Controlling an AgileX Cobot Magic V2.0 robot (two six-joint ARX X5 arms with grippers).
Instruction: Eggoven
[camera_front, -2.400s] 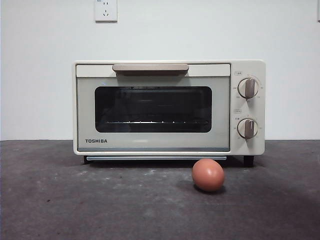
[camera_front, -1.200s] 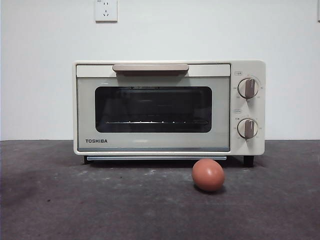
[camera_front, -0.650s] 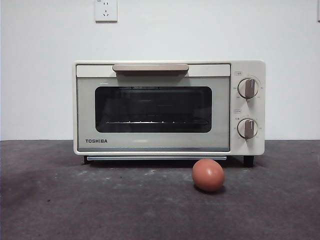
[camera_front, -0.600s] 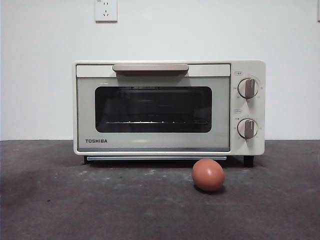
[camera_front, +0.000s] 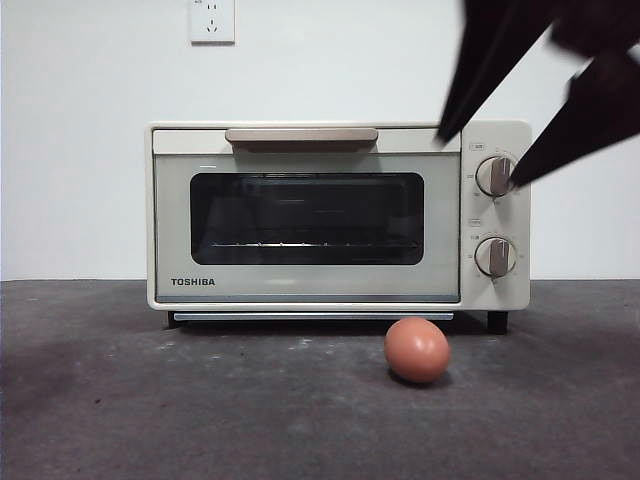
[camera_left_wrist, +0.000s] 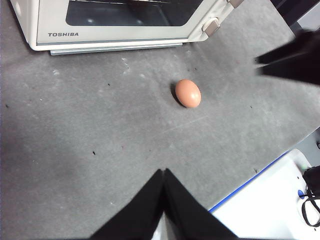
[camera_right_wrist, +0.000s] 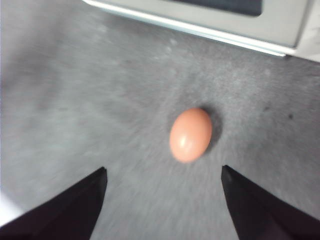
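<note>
A reddish-brown egg (camera_front: 416, 350) lies on the dark grey table in front of the cream TOSHIBA toaster oven (camera_front: 338, 215), below its knobs. The oven door is closed. My right gripper (camera_front: 478, 160) comes in from the top right with its jaws wide apart, above the egg. In the right wrist view the egg (camera_right_wrist: 190, 135) lies between and beyond the open jaws of the right gripper (camera_right_wrist: 164, 172), untouched. My left gripper (camera_left_wrist: 164, 171) is shut and empty, well back from the egg (camera_left_wrist: 188, 93).
A wall socket (camera_front: 211, 20) sits on the white wall behind the oven. In the left wrist view a white surface with a blue edge (camera_left_wrist: 272, 200) lies beyond the table's edge.
My right gripper has come into the front view from the top right, jaws open. The egg and the oven have not moved.
</note>
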